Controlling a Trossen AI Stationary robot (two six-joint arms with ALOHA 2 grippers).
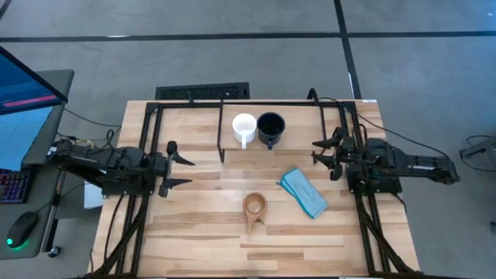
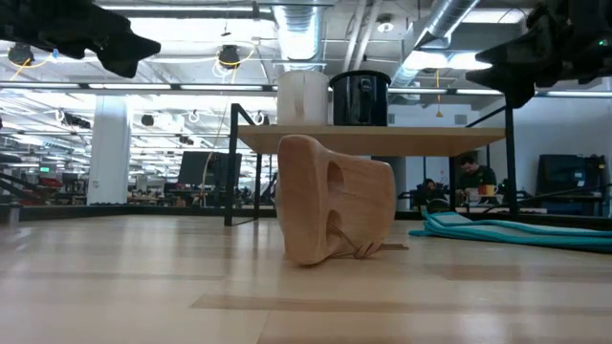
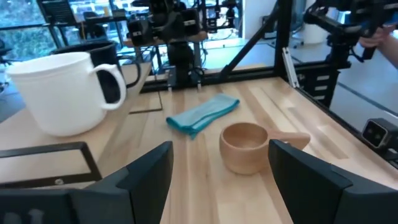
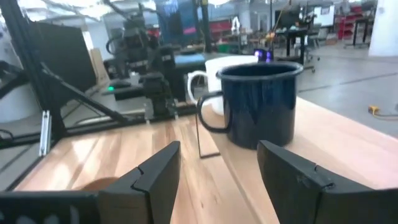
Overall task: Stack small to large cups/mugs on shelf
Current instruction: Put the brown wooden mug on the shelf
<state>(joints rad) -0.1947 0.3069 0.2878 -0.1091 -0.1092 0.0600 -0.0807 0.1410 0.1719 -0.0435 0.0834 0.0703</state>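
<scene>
Both grippers, left (image 1: 186, 172) and right (image 1: 318, 153), fingers part open and holding nothing, hover at table sides; white mug (image 1: 244, 128) and dark navy mug (image 1: 270, 129) on shelf (image 1: 190, 103) at far edge, tan wooden mug (image 1: 254, 207) on tabletop near center.

White mug (image 4: 202, 74) mostly hidden behind navy mug (image 4: 261, 102) in right wrist view; tan mug (image 4: 99, 184) cut off by right hand, prob. just its rim showing.

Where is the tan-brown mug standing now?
In the high view, the tan-brown mug stands on the tabletop, in front of the shelf, left of the light blue cloth.
</scene>
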